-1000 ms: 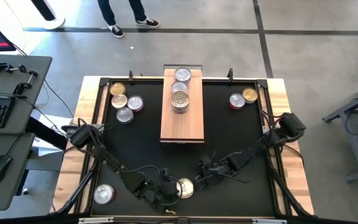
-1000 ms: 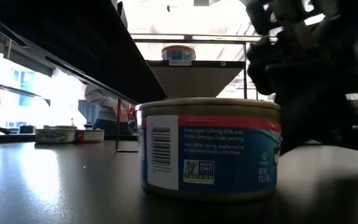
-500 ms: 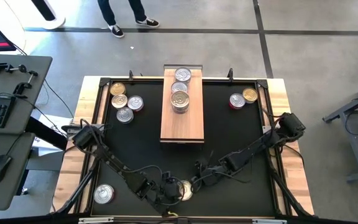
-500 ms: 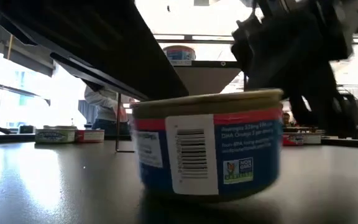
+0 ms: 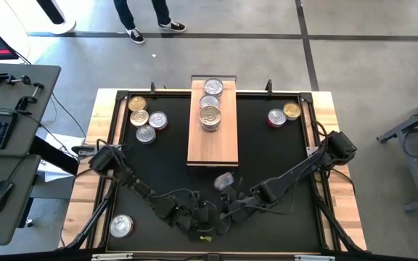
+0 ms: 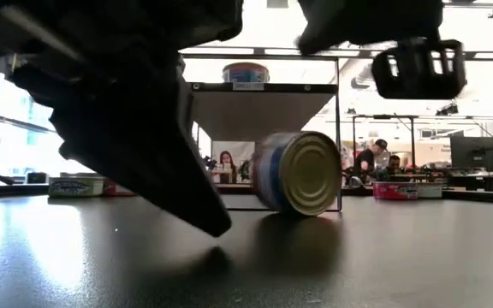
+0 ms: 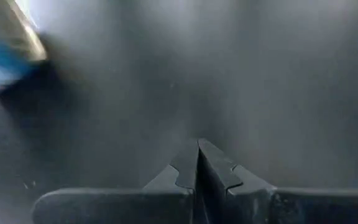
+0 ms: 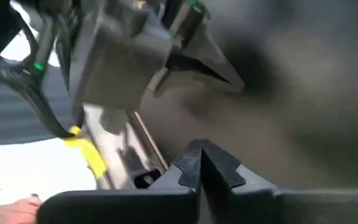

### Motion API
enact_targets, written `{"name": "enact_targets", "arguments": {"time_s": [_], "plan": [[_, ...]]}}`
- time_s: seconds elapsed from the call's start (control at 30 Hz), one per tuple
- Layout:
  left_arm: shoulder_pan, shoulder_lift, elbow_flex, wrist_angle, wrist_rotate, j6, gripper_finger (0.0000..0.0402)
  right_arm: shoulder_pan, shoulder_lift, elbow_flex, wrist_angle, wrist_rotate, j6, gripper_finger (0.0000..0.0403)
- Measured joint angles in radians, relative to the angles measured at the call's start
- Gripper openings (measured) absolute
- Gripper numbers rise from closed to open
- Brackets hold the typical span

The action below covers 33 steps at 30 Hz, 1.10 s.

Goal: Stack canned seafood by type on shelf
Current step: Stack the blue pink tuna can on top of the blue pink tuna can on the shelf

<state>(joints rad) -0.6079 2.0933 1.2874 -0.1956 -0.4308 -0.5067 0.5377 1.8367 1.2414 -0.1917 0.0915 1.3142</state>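
- Lying on its side on the black mat (image 5: 158,163), a small round tin with a gold lid and blue label (image 6: 299,173) sits loose between the near end of the shelf and the two grippers, touched by neither.
- The long light-wood plank shelf (image 5: 212,148) runs from the far edge of the surface toward the middle; three silver-lidded tins (image 5: 210,105) stand in a row on its far half, and its near half is bare wood.
- Four tins (image 5: 145,119) cluster near the far left corner of the mat, two tins (image 5: 284,113) near the far right corner, and one silver tin (image 5: 120,226) sits by the near left edge.
- The left gripper (image 7: 197,146) is low over the mat near the near edge, its fingers pressed together on nothing.
- The right gripper (image 8: 201,146) is just beside it, fingers also together and holding nothing.
- Open mat lies on both sides of the shelf, between it and the corner clusters.
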Motion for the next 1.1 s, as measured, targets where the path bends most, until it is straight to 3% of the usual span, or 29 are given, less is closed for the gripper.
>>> {"name": "enact_targets", "arguments": {"time_s": [0.27, 0.43, 0.57, 0.7, 0.9, 1.1], "plan": [[-0.041, -0.043, 0.001, -0.131, 0.057, -0.050, 0.0000, 0.026, -0.044, 0.140, -0.292, 0.015, -0.141, 0.0000], [-0.100, -0.066, 0.002, -0.222, -0.030, -0.149, 0.0000, 0.066, -0.075, 0.186, -0.572, 0.085, -0.146, 0.0000], [-0.143, -0.067, 0.001, -0.227, -0.093, -0.254, 0.0000, 0.083, -0.130, 0.113, -0.669, 0.077, -0.121, 0.0000], [-0.154, -0.069, 0.001, -0.142, -0.106, -0.294, 0.0000, 0.097, -0.241, -0.007, -0.599, 0.068, -0.081, 0.0000], [-0.123, -0.069, 0.002, 0.040, -0.084, -0.243, 0.0000, 0.131, -0.402, -0.228, -0.327, 0.141, -0.032, 0.0000], [-0.066, -0.081, 0.002, 0.027, 0.035, -0.215, 0.0000, 0.158, -0.448, -0.362, -0.015, 0.231, -0.176, 0.0000]]}}
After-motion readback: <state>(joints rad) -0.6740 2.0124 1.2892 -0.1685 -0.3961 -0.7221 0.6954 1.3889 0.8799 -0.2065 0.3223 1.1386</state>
